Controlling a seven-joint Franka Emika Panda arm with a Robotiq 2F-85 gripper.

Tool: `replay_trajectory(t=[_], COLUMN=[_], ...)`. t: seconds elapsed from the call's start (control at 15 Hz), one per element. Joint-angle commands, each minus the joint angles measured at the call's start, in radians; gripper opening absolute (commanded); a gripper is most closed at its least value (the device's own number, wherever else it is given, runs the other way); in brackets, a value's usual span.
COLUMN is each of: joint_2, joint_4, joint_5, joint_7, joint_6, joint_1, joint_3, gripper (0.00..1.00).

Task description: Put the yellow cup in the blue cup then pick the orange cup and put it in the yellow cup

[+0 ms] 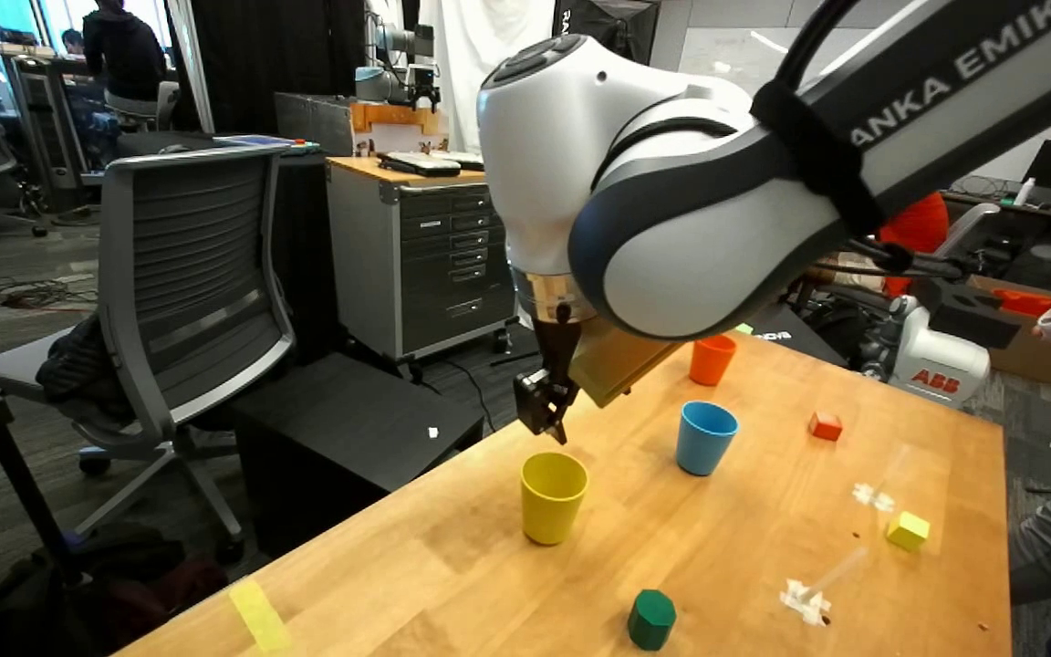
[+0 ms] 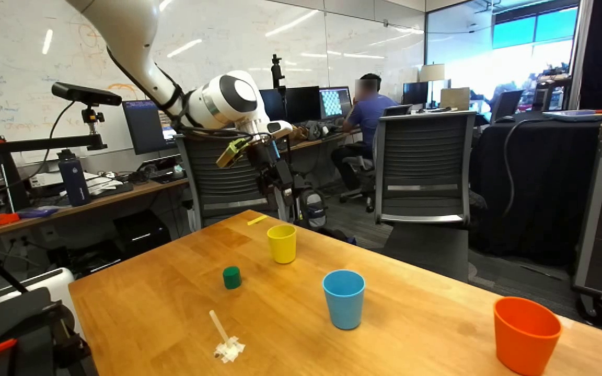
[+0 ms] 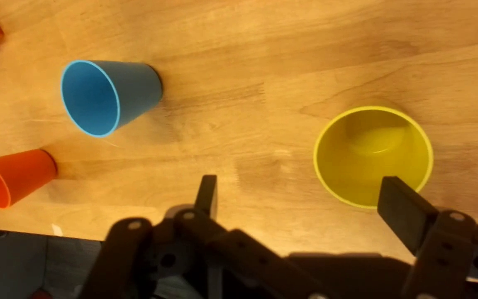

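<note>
On the table (image 2: 165, 292), in an exterior view, the left cup (image 2: 282, 244), the middle cup (image 2: 344, 298) and the right cup (image 2: 527, 335) stand apart, each nearer than the last. In an exterior view, on the same table, the near block (image 1: 651, 620) stands before the left cup and to its right; the rear block (image 1: 825, 425) lies right of the middle cup, the outer block (image 1: 908, 531) nearer and farther right. The gripper (image 3: 299, 182) hangs near the left cup and higher; whether straight over it is hard to tell.
</note>
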Motion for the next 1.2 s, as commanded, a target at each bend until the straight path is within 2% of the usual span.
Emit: replay_trajectory(t=[0.0, 0.47, 1.13], joint_2=[0.109, 0.214, 0.253], joint_4=[0.138, 0.212, 0.248], joint_5=[0.005, 0.024, 0.053], joint_7=[-0.039, -0.071, -0.083], joint_6=[-0.068, -0.099, -0.093], joint_1=[0.045, 0.04, 0.012], joint_3=[-0.013, -0.036, -0.061], gripper=[1.0, 1.0, 1.0])
